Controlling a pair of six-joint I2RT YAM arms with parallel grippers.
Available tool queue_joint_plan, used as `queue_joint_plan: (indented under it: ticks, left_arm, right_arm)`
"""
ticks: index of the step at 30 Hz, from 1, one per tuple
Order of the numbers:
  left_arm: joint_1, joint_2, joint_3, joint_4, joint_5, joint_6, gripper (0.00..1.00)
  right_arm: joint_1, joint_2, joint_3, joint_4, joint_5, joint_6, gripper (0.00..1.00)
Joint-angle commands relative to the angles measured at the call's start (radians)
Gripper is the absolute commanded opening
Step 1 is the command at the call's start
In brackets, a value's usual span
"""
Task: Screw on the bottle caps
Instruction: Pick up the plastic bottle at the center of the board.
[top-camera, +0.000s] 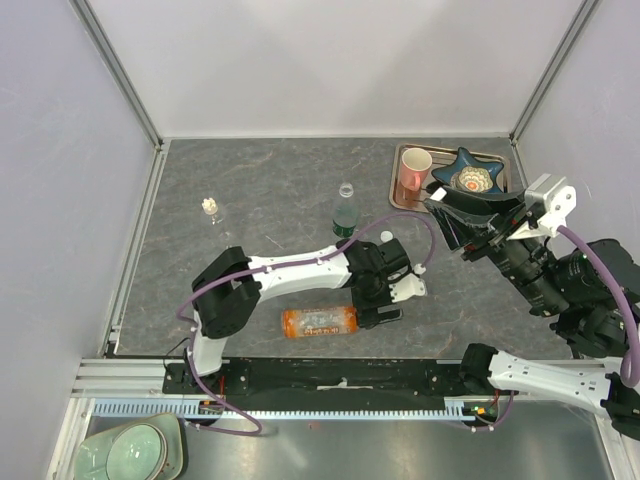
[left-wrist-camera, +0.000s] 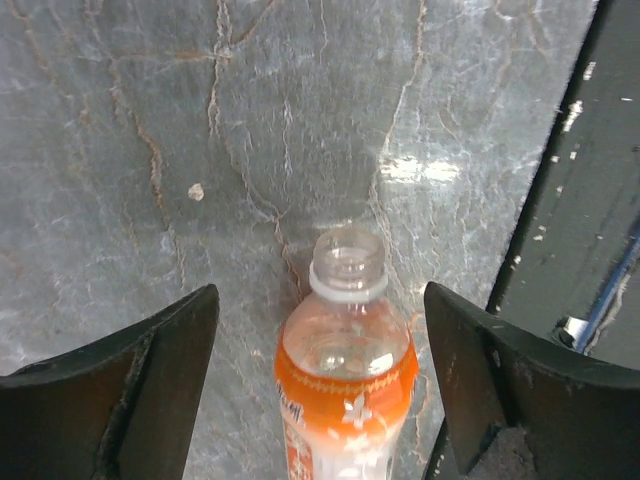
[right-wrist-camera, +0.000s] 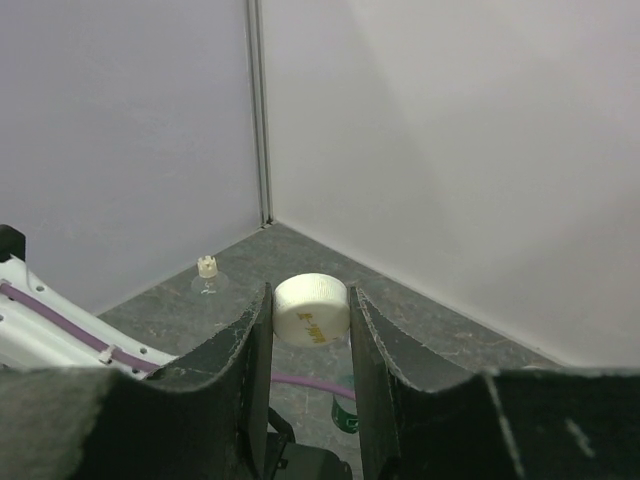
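The orange bottle (left-wrist-camera: 345, 370) lies uncapped on the table (left-wrist-camera: 150, 150), between the left fingers (left-wrist-camera: 140, 390), spread wide, not touching. The right fingers (right-wrist-camera: 235, 380) pinch a white cap (right-wrist-camera: 312, 310).

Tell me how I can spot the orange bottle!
Find the grey stone table and look along its front edge, just beside the white left arm. The orange bottle lies there on its side. It's the only orange one, and its mouth has no cap.
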Motion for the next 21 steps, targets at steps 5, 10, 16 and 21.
queue_joint_plan:
  ticks: [5,10,16,21]
  left_arm:
    - [-0.006,-0.231,0.061,-0.114,-0.021,-0.007,0.99]
    - [-0.006,-0.411,-0.138,-0.116,-0.038,0.016,0.99]
    - [-0.006,-0.5,-0.379,-0.038,-0.055,0.019,0.99]
    - [-0.006,-0.473,-0.482,0.024,-0.09,0.002,0.99]
  right_arm:
    - [0.002,0.025,0.066,-0.027,0.018,0.036,0.23]
    - [0.002,0.049,0.088,-0.045,0.01,0.043,0.24]
    - [0.004,0.069,0.1,-0.045,-0.002,0.056,0.25]
    - [0.002,0.087,0.105,-0.044,-0.024,0.073,0.25]
